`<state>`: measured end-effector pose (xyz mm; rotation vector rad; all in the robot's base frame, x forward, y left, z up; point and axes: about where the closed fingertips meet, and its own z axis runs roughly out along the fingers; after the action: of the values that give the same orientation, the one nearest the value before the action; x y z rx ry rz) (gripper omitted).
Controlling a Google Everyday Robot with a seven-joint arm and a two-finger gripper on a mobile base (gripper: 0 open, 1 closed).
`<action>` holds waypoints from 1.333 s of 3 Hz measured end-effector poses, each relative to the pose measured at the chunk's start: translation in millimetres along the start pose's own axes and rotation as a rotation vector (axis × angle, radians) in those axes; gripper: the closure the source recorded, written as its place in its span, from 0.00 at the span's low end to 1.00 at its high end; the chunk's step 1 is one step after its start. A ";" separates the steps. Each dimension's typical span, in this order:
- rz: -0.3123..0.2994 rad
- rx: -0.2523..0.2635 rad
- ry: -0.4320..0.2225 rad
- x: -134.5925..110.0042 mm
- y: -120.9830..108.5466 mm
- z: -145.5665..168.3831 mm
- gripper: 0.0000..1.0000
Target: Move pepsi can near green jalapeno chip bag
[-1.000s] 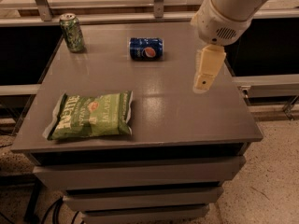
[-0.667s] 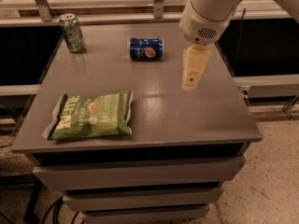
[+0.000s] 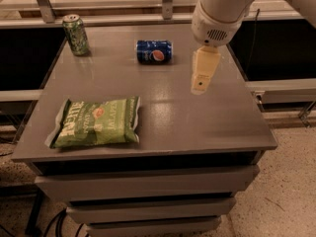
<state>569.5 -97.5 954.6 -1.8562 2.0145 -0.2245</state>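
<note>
The pepsi can [image 3: 154, 52] lies on its side at the back middle of the grey table, logo facing me. The green jalapeno chip bag [image 3: 96, 122] lies flat at the front left of the table. My gripper [image 3: 201, 85] hangs from the white arm above the table's right half, to the right of the can and a little nearer to me, apart from it. It holds nothing that I can see.
A green patterned can [image 3: 75, 34] stands upright at the back left corner. The grey table [image 3: 197, 117] has drawers below its front edge. A metal rail and posts run behind the table. Speckled floor lies to the right.
The arm and gripper have moved left and slightly back, closer to the pepsi can. The can, the bag and the green can have not moved.
</note>
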 end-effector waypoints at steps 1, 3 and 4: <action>0.029 0.031 0.014 -4.5 -17.5 4.4 0.00; 0.025 0.061 -0.046 -32.2 -64.4 29.6 0.00; 0.020 0.058 -0.096 -45.3 -84.4 50.4 0.00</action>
<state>668.9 -54.9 948.2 -1.7764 1.9406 -0.1828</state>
